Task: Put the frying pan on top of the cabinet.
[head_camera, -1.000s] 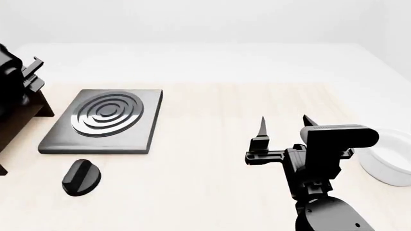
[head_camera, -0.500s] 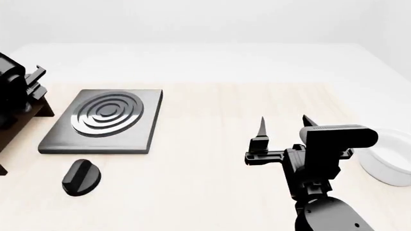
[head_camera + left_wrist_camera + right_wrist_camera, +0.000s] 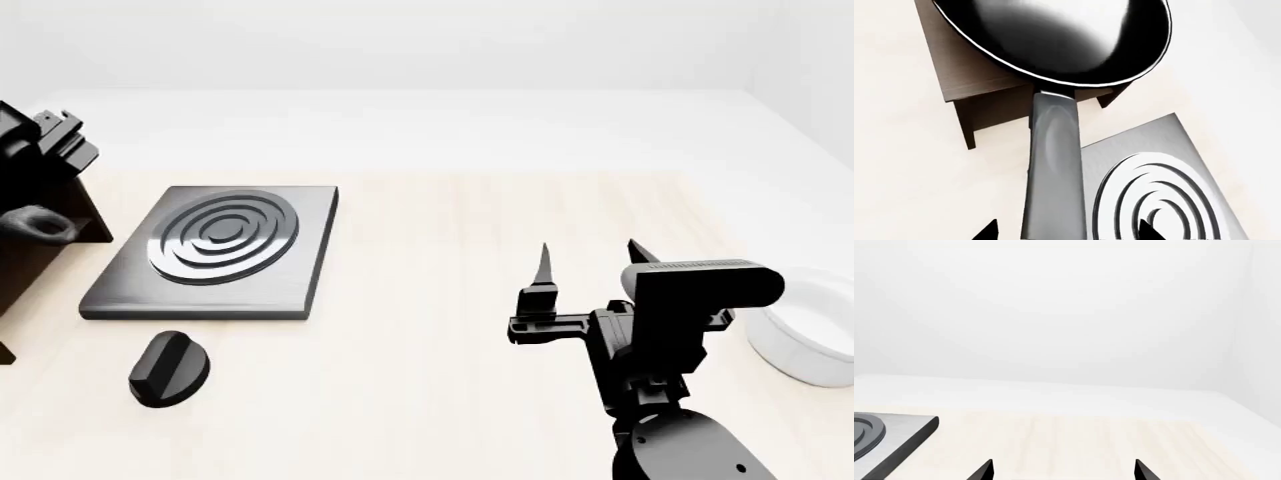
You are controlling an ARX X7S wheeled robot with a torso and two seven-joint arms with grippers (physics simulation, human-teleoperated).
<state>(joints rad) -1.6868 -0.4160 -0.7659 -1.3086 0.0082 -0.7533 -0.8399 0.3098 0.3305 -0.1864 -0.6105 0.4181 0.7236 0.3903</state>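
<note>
Fingers of the left gripper show only as two dark tips on either side of the frying pan's long grey handle; whether they are clenched on it I cannot tell. One frying pan hangs over the one dark brown cabinet, its bowl above the flat top, though contact is unclear. Being stiff, glossy and likely slippery, with its weight out at the bowl, it is best gripped on the handle close to the bowl. Next comes one grey stove plate, then one black knob on the desk. Further right, the right gripper hovers with fingers released, empty, beside one white bowl.
</note>
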